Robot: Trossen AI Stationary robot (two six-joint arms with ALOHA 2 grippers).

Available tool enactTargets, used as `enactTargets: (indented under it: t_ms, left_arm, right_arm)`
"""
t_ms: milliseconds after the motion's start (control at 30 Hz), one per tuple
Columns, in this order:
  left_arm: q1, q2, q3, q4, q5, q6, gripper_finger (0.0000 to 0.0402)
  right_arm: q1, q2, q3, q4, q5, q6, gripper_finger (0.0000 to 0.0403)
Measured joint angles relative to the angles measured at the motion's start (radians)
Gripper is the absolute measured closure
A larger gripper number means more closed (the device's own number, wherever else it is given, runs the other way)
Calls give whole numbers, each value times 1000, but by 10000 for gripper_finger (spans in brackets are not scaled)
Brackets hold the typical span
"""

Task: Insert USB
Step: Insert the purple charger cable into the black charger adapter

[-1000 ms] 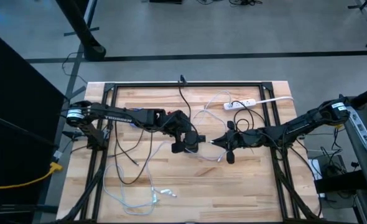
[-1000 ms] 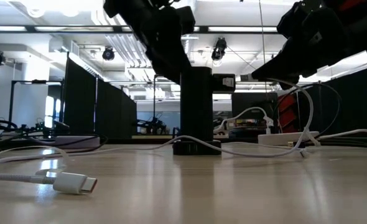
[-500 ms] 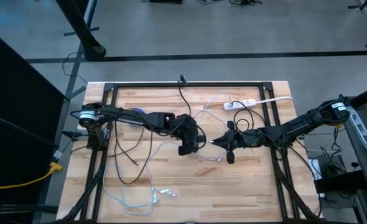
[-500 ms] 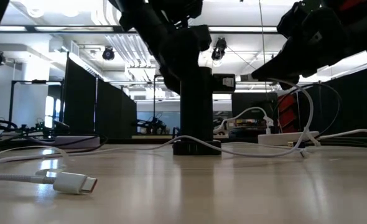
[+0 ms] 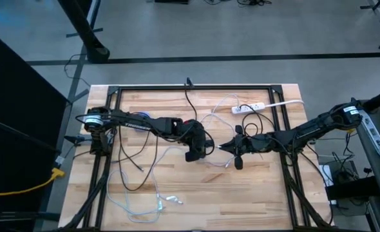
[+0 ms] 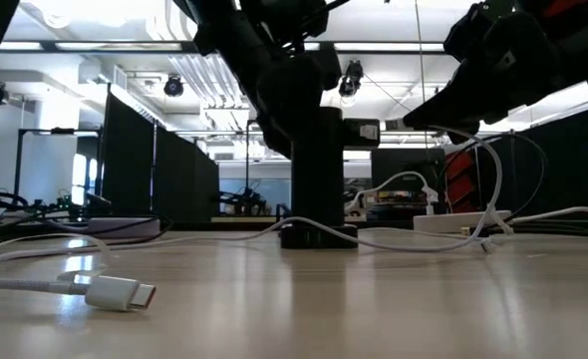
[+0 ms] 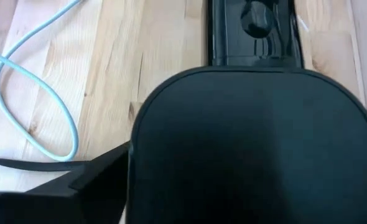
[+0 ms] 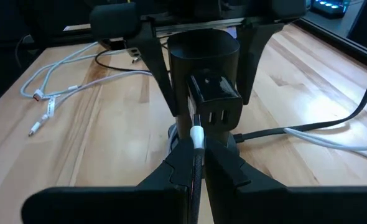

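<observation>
Right wrist view: the left gripper (image 8: pixel 202 37) straddles the black charging tower (image 8: pixel 205 68) at table centre, fingers spread on either side of it but not visibly clamped. At the tower's 3 o'clock in the high view, the right gripper (image 8: pixel 198 163), fingers pressed together, pinches the white plug (image 8: pixel 198 134) just short of the tower's ports (image 8: pixel 218 116). Clamp the tower first, then align the plug squarely with one port and advance it straight, without twisting.
</observation>
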Motion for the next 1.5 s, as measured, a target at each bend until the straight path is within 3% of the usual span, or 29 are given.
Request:
enactTargets:
  t_ms: [200, 500, 733, 1133, 1500]
  left_arm:
    - [-1, 1, 0, 2, 6, -11, 142]
    - [-1, 1, 0, 0, 7, -11, 142]
    - [-2, 1, 0, -12, 9, 13, 142]
    - [-2, 2, 0, -17, 11, 26, 142]
    - [-3, 2, -1, -19, 25, 34, 142]
  right_arm:
    - [0, 0, 0, 0, 0, 3, 391]
    - [0, 0, -3, 32, 1, 35, 391]
    - [-2, 0, -29, 30, 61, 34, 391]
    - [-22, 9, -38, 43, 49, -12, 391]
    - [-45, 102, -35, 149, 7, -43, 391]
